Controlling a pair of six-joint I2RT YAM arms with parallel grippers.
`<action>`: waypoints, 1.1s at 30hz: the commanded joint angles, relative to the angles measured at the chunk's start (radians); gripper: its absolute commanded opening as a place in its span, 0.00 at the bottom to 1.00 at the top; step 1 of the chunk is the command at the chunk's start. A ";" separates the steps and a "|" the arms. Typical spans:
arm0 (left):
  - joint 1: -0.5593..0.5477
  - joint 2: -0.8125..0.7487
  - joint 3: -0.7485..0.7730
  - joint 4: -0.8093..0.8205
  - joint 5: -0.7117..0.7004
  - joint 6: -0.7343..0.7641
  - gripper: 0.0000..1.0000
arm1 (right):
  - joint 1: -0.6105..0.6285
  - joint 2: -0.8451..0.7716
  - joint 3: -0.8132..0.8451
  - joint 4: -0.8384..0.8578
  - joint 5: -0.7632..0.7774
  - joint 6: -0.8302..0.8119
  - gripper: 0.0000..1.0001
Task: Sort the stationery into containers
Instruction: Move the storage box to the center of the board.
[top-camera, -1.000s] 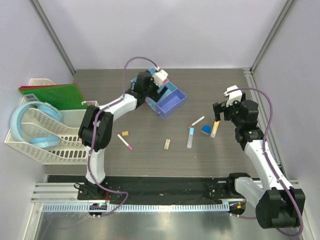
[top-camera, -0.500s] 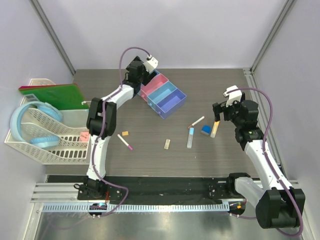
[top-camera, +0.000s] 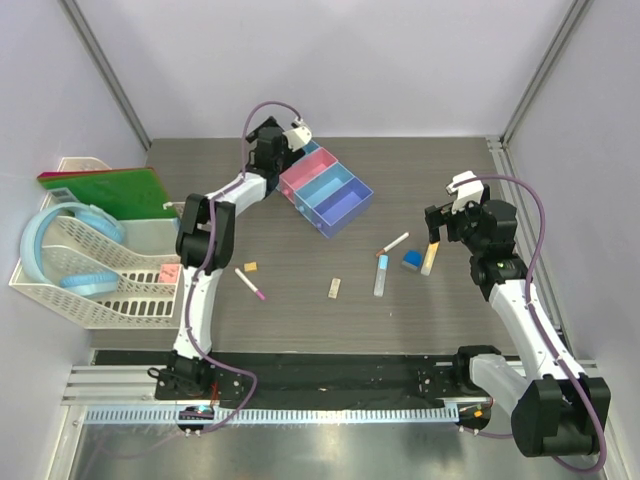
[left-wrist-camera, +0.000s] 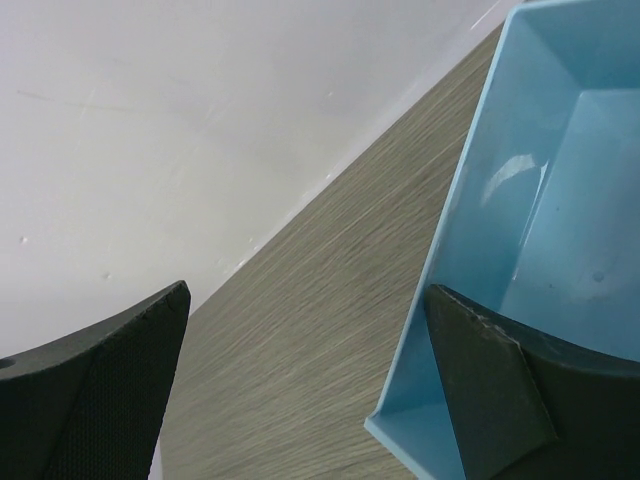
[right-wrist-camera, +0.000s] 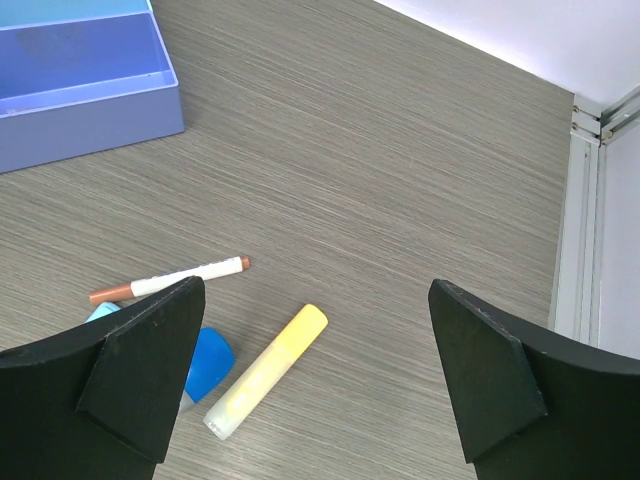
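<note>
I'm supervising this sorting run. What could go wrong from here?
The open left gripper has one finger over the rim of the end light blue bin; a move could shove the joined bins. Below the open right gripper, the yellow stick, blue block and a pen lie close; closing may catch or scatter neighbours.

2 pens, 1 tube, 1 stick, 1 block, 2 tan pieces, 4 bins
</note>
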 joint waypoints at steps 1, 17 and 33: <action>0.006 -0.034 -0.062 -0.034 0.016 0.046 1.00 | -0.002 -0.010 0.014 0.024 -0.014 -0.010 1.00; 0.004 -0.244 -0.295 -0.274 0.185 -0.043 1.00 | 0.087 0.158 0.130 -0.055 0.003 -0.045 1.00; 0.000 -0.385 -0.383 -0.378 0.248 -0.167 1.00 | 0.165 0.738 0.514 -0.111 0.047 0.004 1.00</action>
